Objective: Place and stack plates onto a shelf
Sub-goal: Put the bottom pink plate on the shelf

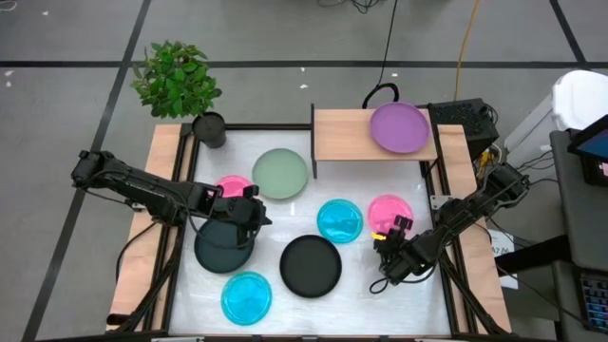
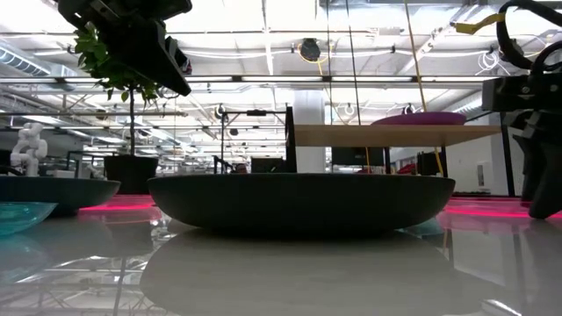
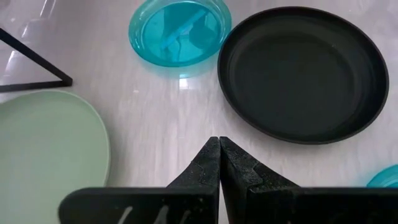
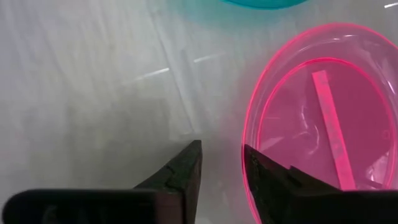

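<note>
A purple plate point(image 1: 399, 126) lies on the light-wood shelf point(image 1: 347, 138) at the table's far side. On the table lie a pale green plate point(image 1: 280, 174), two pink plates point(image 1: 231, 183) point(image 1: 389, 209), two cyan plates point(image 1: 339, 219) point(image 1: 246, 296) and two black plates point(image 1: 218, 249) point(image 1: 311, 266). My right gripper point(image 4: 221, 149) is open at the right pink plate's near rim, one finger over the plate's inside, one outside. My left gripper point(image 3: 219, 146) is shut and hangs above the table over the left black plate's far edge, holding nothing. My right gripper comes steeply from above at the pink plate's near rim point(image 4: 244, 163), which runs up between the two fingers, close along the inner finger point(image 4: 264, 174). Whether a finger touches the rim I cannot tell. The plate lies flat on the table.
A potted plant point(image 1: 207, 128) stands at the table's far left corner. Wooden side rails point(image 1: 161, 190) run along both sides. The shelf's thin side panel point(image 1: 313, 142) stands between the green plate and the shelf board. Cables and equipment point(image 1: 465, 119) sit beyond the right rail.
</note>
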